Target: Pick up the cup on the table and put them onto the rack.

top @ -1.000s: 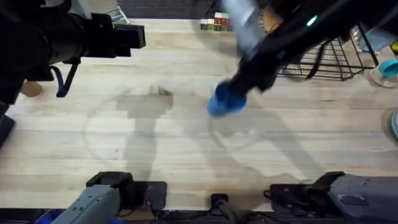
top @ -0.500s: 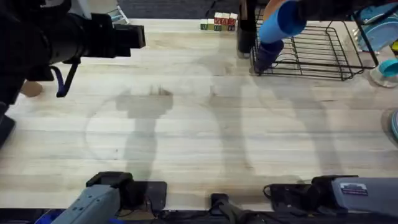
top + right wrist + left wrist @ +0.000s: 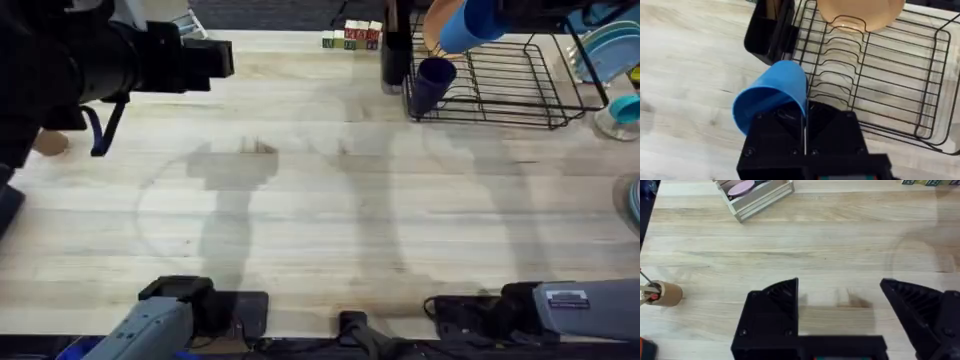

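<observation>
My right gripper is shut on the rim of a light blue cup, which lies tilted on its side in the air over the left end of the black wire rack. From overhead, the blue cup hangs at the rack's far left corner with the right gripper just to the right of it. A dark purple cup stands at the rack's left end. My left gripper is open with nothing in it, held above the bare table; overhead the left gripper is at the far left.
A peach bowl rests in the rack's far end, and a black holder hangs on its left side. Coloured blocks sit at the back edge. A wooden crate and a small cork-like roll lie far left. Teal dishes sit right of the rack.
The right arm carried the blue cup from the middle of the table up and back to the rack's left end. The left arm stayed still.
</observation>
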